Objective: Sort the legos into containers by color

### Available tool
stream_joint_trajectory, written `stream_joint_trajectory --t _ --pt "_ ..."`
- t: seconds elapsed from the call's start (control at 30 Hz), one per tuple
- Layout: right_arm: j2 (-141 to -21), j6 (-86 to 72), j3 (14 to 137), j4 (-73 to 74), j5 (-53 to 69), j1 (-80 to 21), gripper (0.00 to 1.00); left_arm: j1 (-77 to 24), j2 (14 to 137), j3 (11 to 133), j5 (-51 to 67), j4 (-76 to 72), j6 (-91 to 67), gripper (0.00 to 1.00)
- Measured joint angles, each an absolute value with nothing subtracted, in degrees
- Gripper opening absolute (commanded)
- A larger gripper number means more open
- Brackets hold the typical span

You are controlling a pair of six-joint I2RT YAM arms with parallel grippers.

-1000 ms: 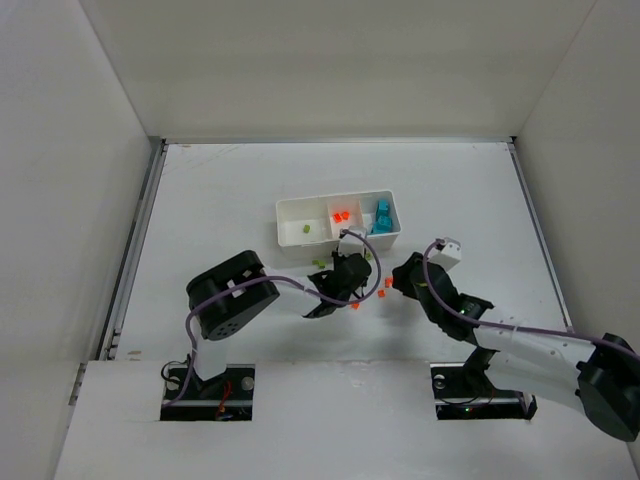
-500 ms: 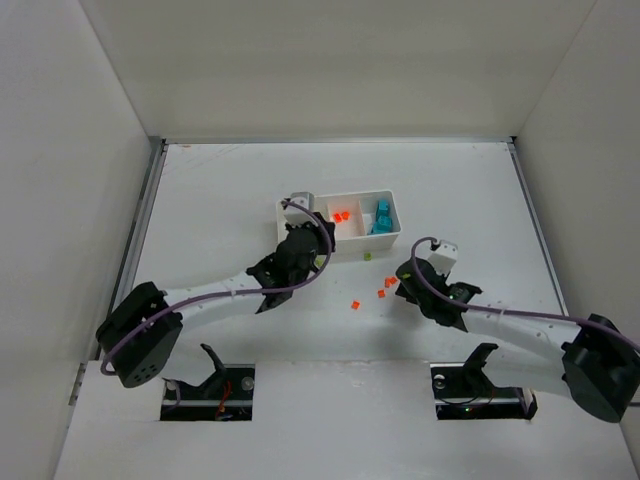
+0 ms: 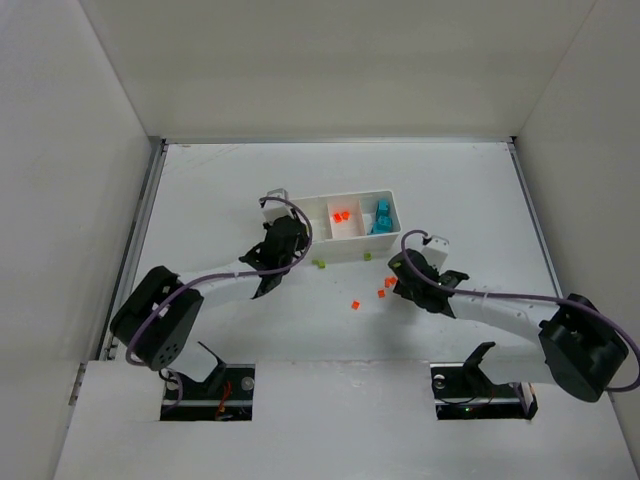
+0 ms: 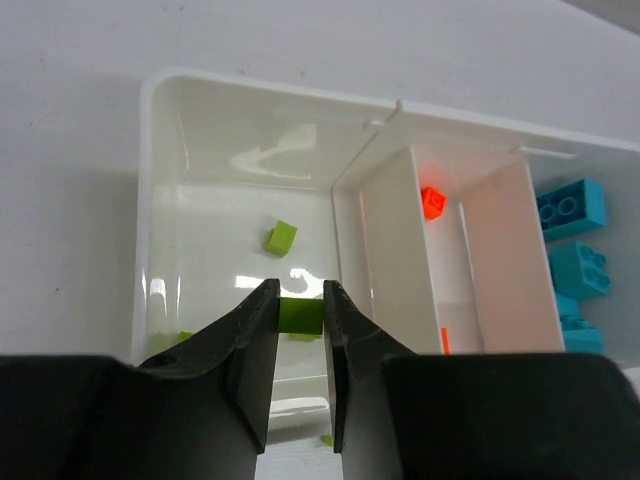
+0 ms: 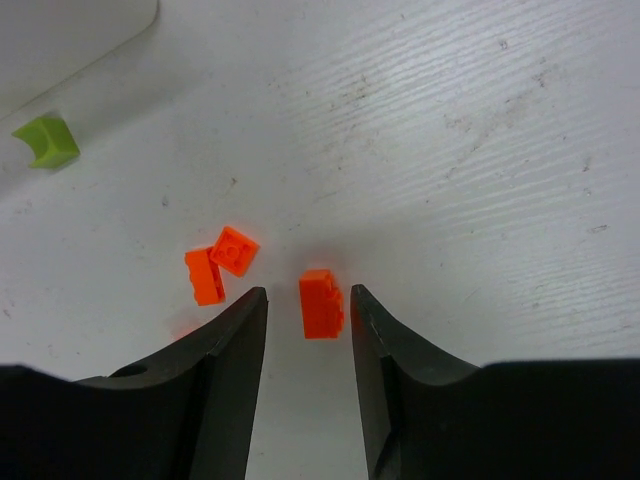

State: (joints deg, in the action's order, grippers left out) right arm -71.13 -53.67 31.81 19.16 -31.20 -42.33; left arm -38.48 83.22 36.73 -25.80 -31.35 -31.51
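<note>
My left gripper (image 4: 300, 300) is shut on a lime green lego (image 4: 300, 316) and hangs over the left compartment of the white containers tray (image 4: 150, 200). Another green lego (image 4: 281, 238) lies in that compartment. Two orange legos are in the middle one and teal legos (image 4: 570, 208) in the right one. My right gripper (image 5: 308, 292) is open, low over the table, with an orange lego (image 5: 321, 303) between its fingers and a gap on each side. In the top view the left gripper (image 3: 285, 235) covers the tray's left end and the right gripper (image 3: 400, 272) is right of the loose orange legos.
Two more orange legos (image 5: 235, 250) (image 5: 205, 276) lie touching just left of the right gripper's left finger. One more orange lego (image 3: 355, 304) lies apart. Green legos (image 3: 320, 264) (image 3: 367, 256) rest on the table by the tray's front wall (image 3: 350, 243). White walls enclose the table.
The left arm has swung from the table in front of the tray up over its left compartment, carrying the green lego. The right gripper has shifted down around an orange lego.
</note>
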Motion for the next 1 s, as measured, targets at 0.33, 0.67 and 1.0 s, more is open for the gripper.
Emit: stream_joint_trajectory --t 0.33,0.67,1.0 --pt "-75.79 -52.42 35.07 20.67 -29.98 -42.24 0.36 -37.87 88.09 39.59 -24.88 -32.27 -31.57 0.43" --pt "-79.0 -49.69 38.13 22.37 -29.43 -41.25 0.32 -42.19 77.28 33.78 -26.26 -31.11 -29.63 0.43" --pt "-82.46 -48.45 41.56 24.67 -28.99 -42.72 0.15 -51.42 66.92 28.25 -31.77 -30.98 -24.25 0.43"
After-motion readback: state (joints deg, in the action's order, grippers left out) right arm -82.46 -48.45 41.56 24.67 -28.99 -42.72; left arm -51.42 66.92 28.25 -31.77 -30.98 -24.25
